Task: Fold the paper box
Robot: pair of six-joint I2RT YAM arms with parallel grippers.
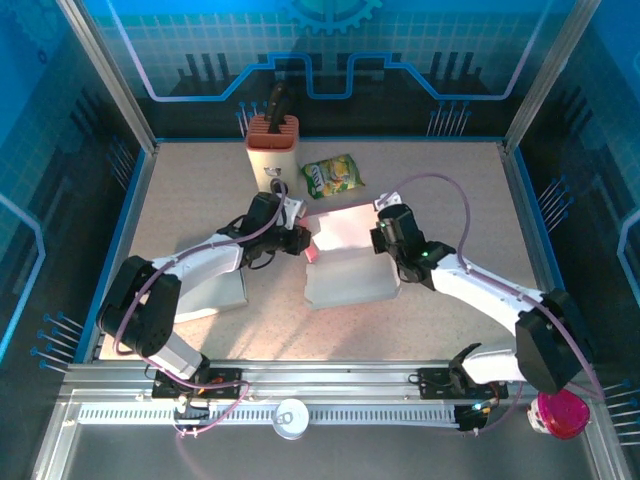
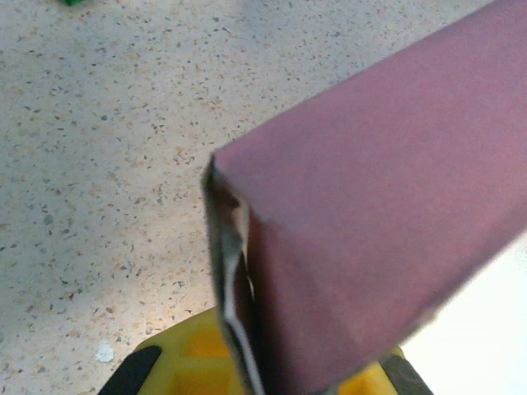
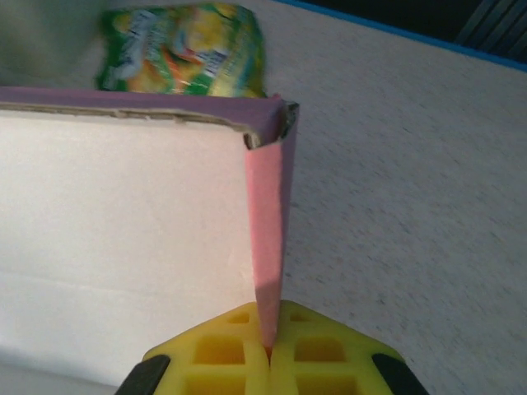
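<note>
The paper box (image 1: 345, 228), pink outside and white inside, is held up at the middle of the table between both arms. My left gripper (image 1: 303, 242) is shut on its left edge. In the left wrist view the pink wall (image 2: 370, 222) runs down into my yellow left gripper (image 2: 263, 370), with a grey folded edge beside it. My right gripper (image 1: 378, 238) is shut on the right side. In the right wrist view the thin pink side wall (image 3: 268, 214) is pinched in my right gripper (image 3: 270, 350), and the white inner panel (image 3: 123, 222) spreads left.
A knife block (image 1: 272, 148) and a green-yellow snack bag (image 1: 333, 175) stand behind the box. The pale flat panel (image 1: 350, 280) just in front is part of the box. A pale sheet (image 1: 215, 295) lies under the left arm.
</note>
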